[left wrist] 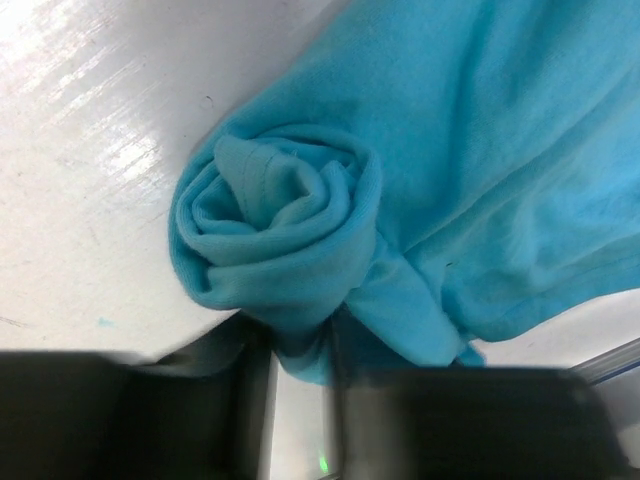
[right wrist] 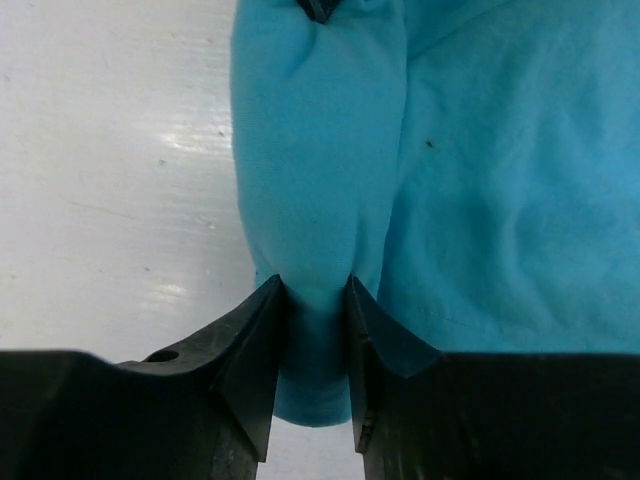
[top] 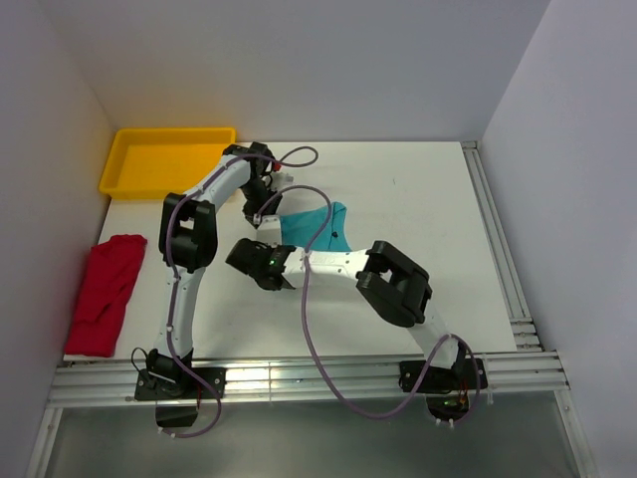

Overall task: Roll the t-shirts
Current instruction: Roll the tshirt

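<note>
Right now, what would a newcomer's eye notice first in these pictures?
The teal t-shirt in the middle, one edge wound into a roll, pinched by the left end effector and the right end effector. Next, the red t-shirt folded flat at the left side, and the yellow tray in the far left corner.

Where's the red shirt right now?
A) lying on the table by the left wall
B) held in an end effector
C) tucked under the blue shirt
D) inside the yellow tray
A: the red t-shirt lies folded flat on the table against the left wall, outside the yellow tray and on its near side.
</note>
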Tool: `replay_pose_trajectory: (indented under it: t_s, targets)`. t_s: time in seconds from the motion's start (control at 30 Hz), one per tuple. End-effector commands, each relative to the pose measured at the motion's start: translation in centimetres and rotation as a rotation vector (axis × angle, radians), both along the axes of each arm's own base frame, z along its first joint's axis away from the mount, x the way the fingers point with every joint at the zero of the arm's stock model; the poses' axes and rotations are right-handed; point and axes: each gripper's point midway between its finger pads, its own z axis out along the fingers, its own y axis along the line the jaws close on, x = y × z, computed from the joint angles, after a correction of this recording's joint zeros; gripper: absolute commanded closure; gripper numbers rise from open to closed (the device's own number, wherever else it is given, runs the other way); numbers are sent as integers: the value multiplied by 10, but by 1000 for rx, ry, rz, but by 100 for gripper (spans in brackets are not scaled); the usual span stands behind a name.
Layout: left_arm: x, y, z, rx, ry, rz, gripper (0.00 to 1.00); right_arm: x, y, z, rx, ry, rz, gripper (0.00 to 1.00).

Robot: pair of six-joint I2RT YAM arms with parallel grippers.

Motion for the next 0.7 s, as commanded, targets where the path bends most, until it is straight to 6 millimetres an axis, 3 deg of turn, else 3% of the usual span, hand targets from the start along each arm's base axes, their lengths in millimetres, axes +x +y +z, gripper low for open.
replay_pose_trajectory:
  t_s: [0.0,0.1,0.2,0.27,0.3,0.33,0.4,0.5,0.67]
  targets:
    - [-5,-3,1,-1,19,-41,60,-3,-3,10,112,36,-11,66]
    - [4,-9,11,-34,-38,-34,40,-2,-10,9,220,68,-27,69]
    - [14,-16,22,-83,-82,-20,30,-3,-14,21,362,85,-39,72]
    - [21,-26,34,-149,-106,-10,27,1,-25,13,451,109,-76,75]
    - [24,-26,39,-171,-115,6,25,-8,-33,5,472,155,-71,76]
    - [27,-26,43,-195,-127,16,24,-3,-29,11,539,143,-73,76]
    - [35,-35,59,-282,-166,26,1,5,-39,9,599,162,-116,77]
    - [45,-31,75,-385,-200,77,1,1,-44,1,666,201,-133,79]
    - [38,-26,82,-540,-175,111,1,1,-54,-13,780,270,-172,80]
